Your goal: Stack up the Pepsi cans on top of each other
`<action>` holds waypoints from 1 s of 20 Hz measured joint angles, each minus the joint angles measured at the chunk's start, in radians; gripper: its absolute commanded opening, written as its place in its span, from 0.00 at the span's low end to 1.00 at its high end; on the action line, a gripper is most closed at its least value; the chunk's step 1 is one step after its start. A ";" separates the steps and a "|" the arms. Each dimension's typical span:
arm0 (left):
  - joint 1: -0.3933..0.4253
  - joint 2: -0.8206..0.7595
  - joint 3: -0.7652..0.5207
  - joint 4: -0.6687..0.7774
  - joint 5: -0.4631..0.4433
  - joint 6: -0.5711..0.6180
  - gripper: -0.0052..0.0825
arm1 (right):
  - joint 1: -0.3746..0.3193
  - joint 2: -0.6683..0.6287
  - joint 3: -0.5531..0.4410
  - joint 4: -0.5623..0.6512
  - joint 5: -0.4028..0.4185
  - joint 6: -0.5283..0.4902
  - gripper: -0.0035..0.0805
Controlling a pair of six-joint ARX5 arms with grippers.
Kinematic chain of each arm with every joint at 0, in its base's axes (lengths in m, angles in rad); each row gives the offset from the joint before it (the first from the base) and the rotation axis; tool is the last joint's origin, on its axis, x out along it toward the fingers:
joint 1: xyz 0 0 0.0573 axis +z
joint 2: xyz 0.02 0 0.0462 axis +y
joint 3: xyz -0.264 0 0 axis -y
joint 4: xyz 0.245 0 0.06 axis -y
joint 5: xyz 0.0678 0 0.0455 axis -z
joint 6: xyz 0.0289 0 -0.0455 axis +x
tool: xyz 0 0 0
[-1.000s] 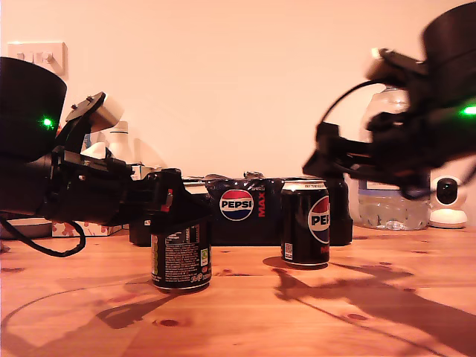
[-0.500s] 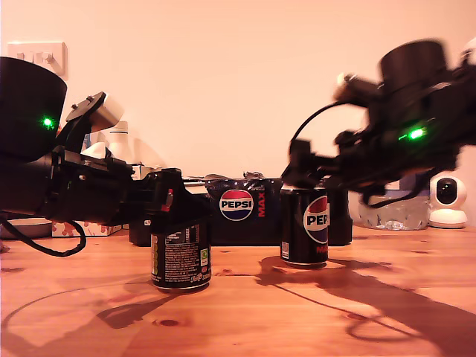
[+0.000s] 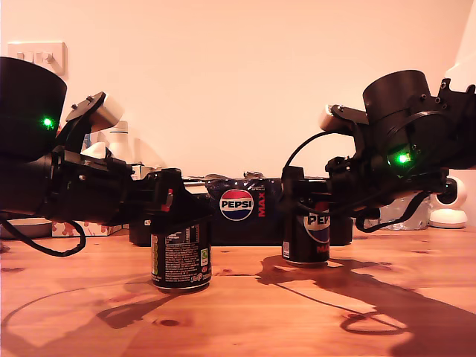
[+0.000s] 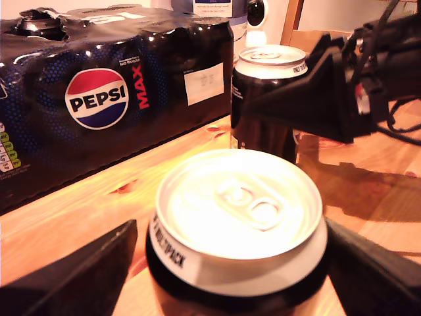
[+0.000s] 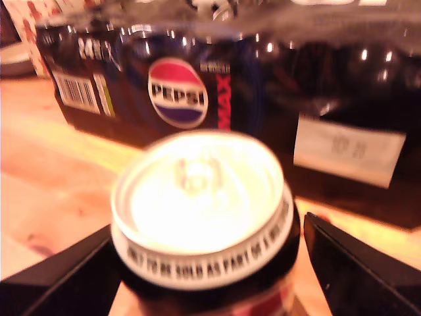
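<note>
Two black Pepsi cans stand upright and apart on the wooden table (image 3: pixel 245 312). The can with small print (image 3: pixel 181 260) (image 4: pixel 237 210) is toward the exterior view's left. My first gripper (image 3: pixel 178 204) (image 4: pixel 230 263) is open around its top, a finger close on each side. The can showing its logo (image 3: pixel 305 242) (image 4: pixel 263 79) (image 5: pixel 200 197) stands toward the exterior view's right. My second gripper (image 3: pixel 305 197) (image 5: pixel 207 263) is open around its upper part, with narrow gaps to both fingers.
A black shrink-wrapped Pepsi Max multipack (image 3: pixel 238 204) (image 4: pixel 99 99) (image 5: pixel 263 99) lies just behind both cans. A water bottle (image 3: pixel 405 212) and a small white camera (image 3: pixel 448 202) stand at the exterior view's right; a white bottle (image 3: pixel 115 141) is behind the first arm.
The second arm swung down and toward the exterior view's left, bringing its gripper around the logo can's top. The first arm and both cans stayed put.
</note>
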 measured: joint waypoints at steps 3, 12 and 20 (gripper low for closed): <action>-0.002 0.000 0.000 -0.005 0.005 0.000 0.95 | 0.001 0.008 0.009 -0.007 0.000 0.000 0.56; -0.106 0.000 0.000 -0.027 0.005 0.000 0.95 | 0.001 0.026 0.048 -0.028 0.007 -0.001 0.27; -0.209 0.000 0.000 -0.045 0.036 -0.017 0.95 | 0.001 0.026 0.064 -0.058 0.007 0.000 0.27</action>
